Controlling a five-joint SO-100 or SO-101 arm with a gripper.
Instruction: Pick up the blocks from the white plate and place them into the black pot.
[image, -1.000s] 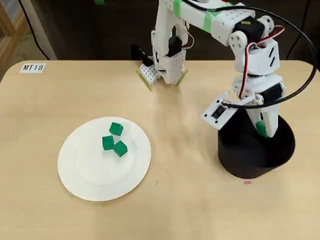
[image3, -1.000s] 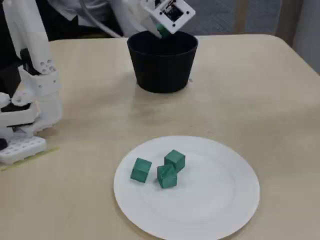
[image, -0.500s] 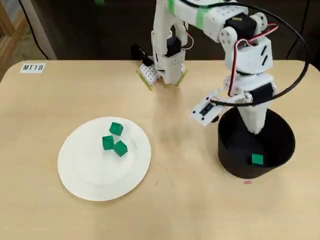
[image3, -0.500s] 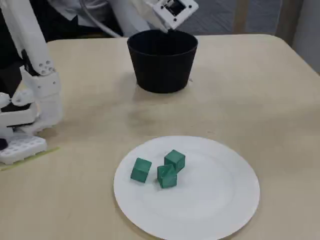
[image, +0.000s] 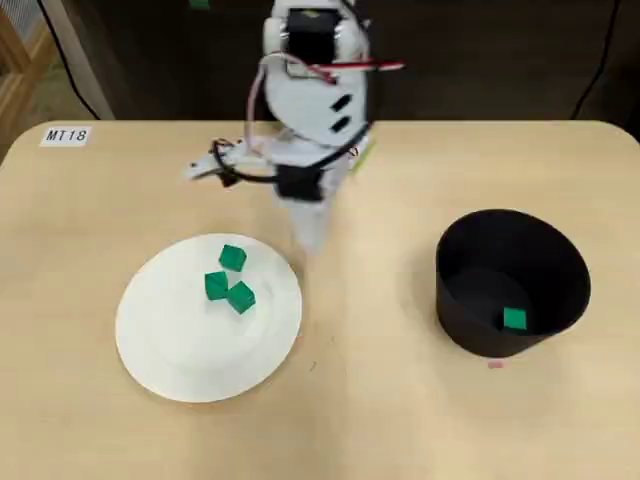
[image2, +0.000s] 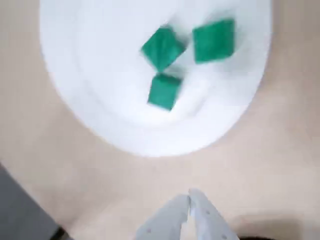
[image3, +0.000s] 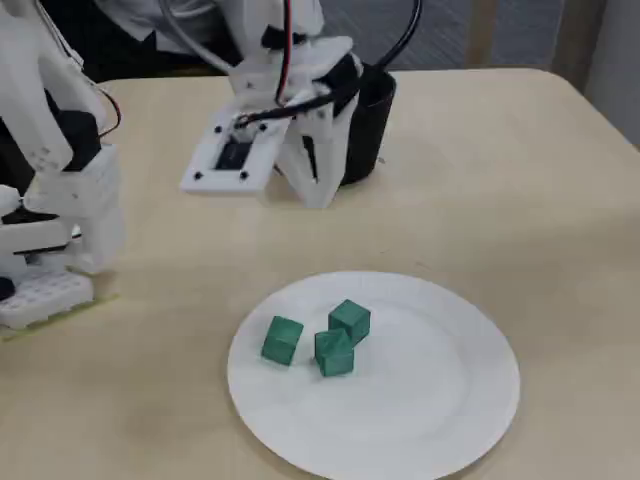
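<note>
One block (image: 514, 319) dropped in the pot (image: 455, 300), arm swung back beside the plate (image: 170, 360), jaws closed and empty, three blocks (image: 229, 279) left.

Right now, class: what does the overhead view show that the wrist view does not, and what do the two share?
Only the overhead view shows the pot with one block lying inside it, the arm's base and the label at the table's corner. Only the wrist view shows the claw close up, its tips together and empty, above bare table just off the plate's edge. Both show the plate with three blocks grouped on it.
</note>
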